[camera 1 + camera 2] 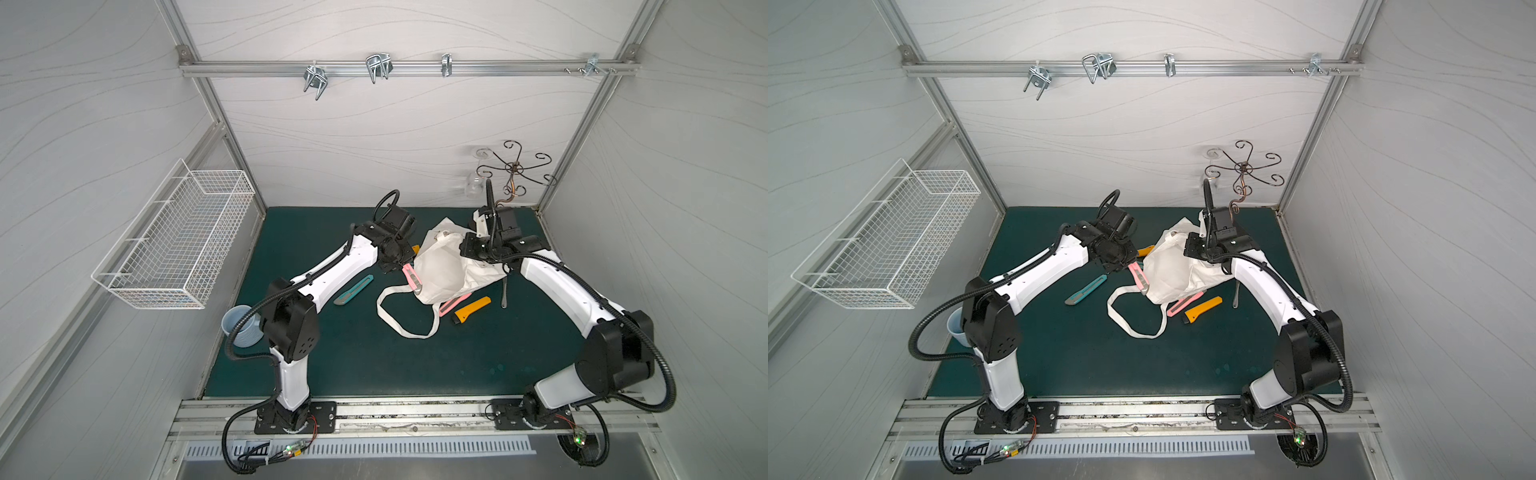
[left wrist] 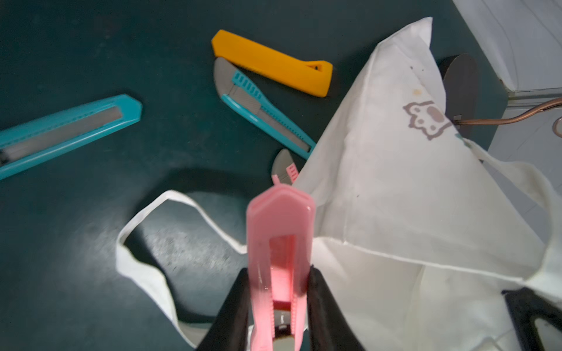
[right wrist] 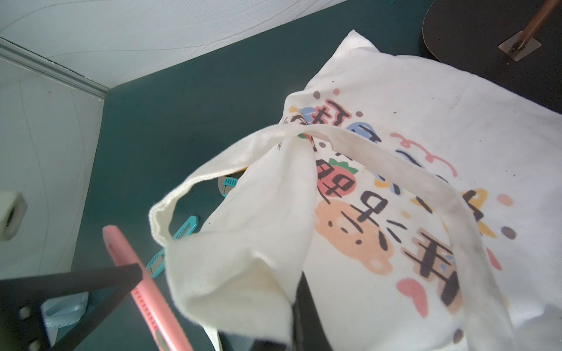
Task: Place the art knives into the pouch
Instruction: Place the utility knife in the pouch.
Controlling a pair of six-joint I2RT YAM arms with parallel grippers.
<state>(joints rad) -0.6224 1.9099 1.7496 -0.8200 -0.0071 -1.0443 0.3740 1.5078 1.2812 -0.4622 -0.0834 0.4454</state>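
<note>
Far to the left of the pouch [image 1: 444, 266], a white wire basket [image 1: 174, 241] hangs on the pale side wall. Below the basket, still well left of the pouch, we see a blue cup [image 1: 243, 328] at the edge of the dark green mat [image 1: 374, 365] that covers the floor of the booth. Nearer the pouch on that side, a teal knife [image 1: 353, 290] lies flat on the mat.

Just at the pouch's left edge, the left gripper [image 2: 278, 291] pinches the pink art knife [image 2: 279, 225] by its slider end. The knife's free end points down along the cloth, outside the opening; we cannot tell whether it touches the fabric. One strap handle [image 1: 399, 316] loops loose on the mat in front of the pouch.

The pouch itself sits crumpled near the middle of the mat. The right gripper [image 1: 469, 249] has its jaws pressed together on the upper cloth and holds it raised.

A second pink knife [image 1: 455, 303] pokes out from under the pouch's front right corner, and an orange knife [image 1: 471, 309] lies just beside it. Behind and to the right of the pouch, a metal stand [image 1: 515, 168] with curled hooks rises in the corner. High above the pouch, a rail [image 1: 407, 66] crosses the back wall and carries metal hooks.
</note>
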